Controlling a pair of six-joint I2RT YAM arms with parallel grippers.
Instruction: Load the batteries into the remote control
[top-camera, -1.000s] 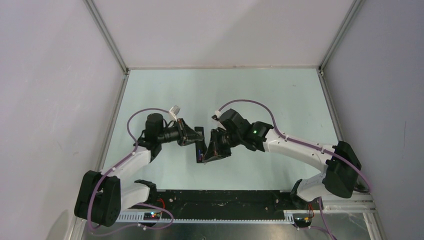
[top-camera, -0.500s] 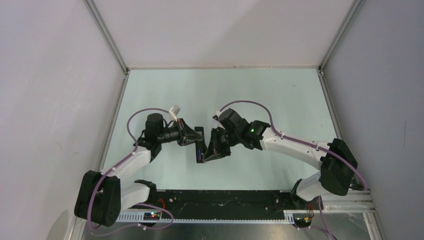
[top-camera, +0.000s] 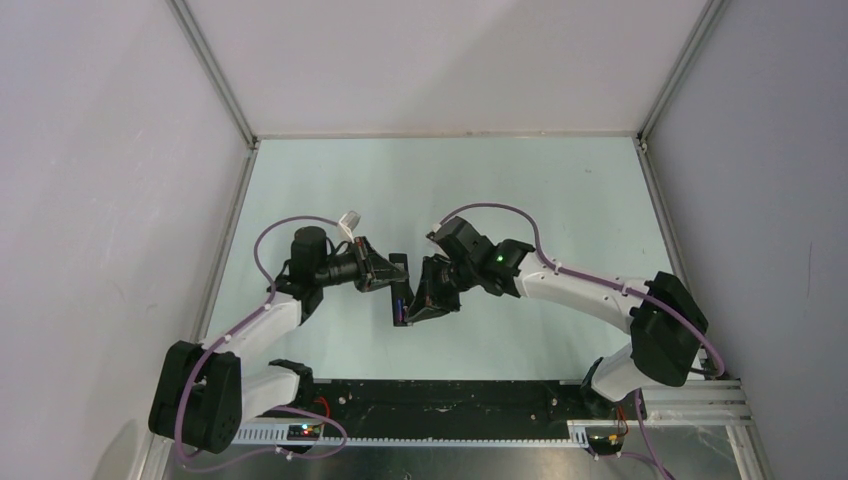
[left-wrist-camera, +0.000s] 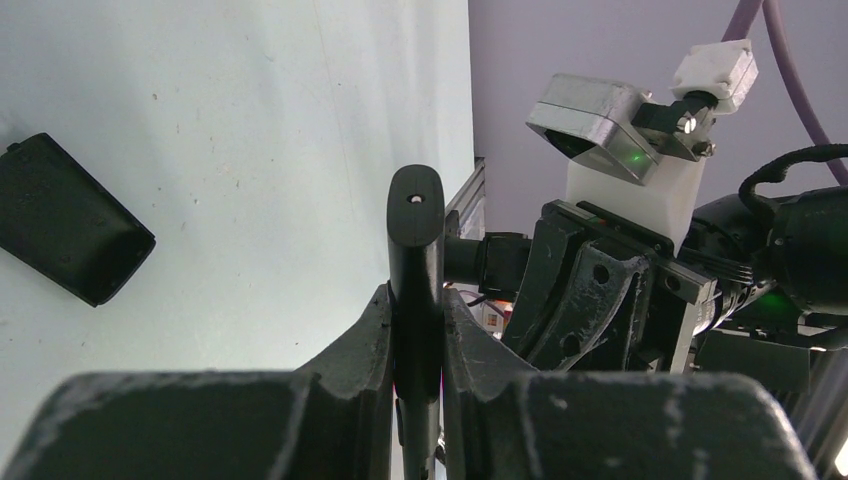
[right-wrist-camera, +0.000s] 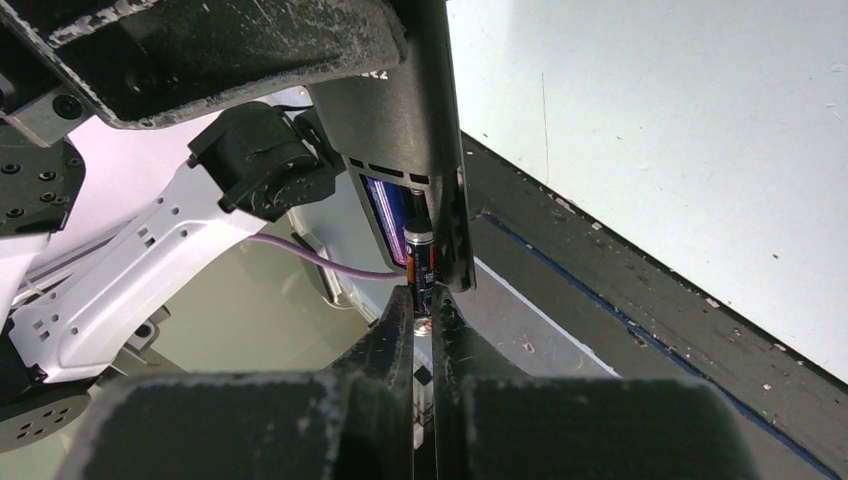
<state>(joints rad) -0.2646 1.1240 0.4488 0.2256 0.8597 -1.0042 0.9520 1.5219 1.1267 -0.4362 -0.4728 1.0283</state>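
In the right wrist view, the right hand (right-wrist-camera: 423, 308) is clenched on the lower end of the dark battery (right-wrist-camera: 419, 262). The battery stands upright at 12 o'clock from the fingertips, and its pale metallic top reaches into the open recess of the remote control (right-wrist-camera: 412, 130). The blue-purple battery (right-wrist-camera: 388, 212) lies in that recess, just beside the dark one at its 10 o'clock.

In the left wrist view, the left hand (left-wrist-camera: 415, 312) grasps the remote control (left-wrist-camera: 415, 255) edge-on, one finger pressed to each flat side, with its rounded end pointing to 12 o'clock. A loose black cover plate (left-wrist-camera: 65, 232) lies flat on the desk (left-wrist-camera: 250, 120), well apart at the remote's 9 o'clock.

From above, the remote (top-camera: 400, 292) hangs over the middle of the desk, with the left hand (top-camera: 385, 276) at its 10 o'clock and the right hand (top-camera: 424, 302) at its 4 o'clock.
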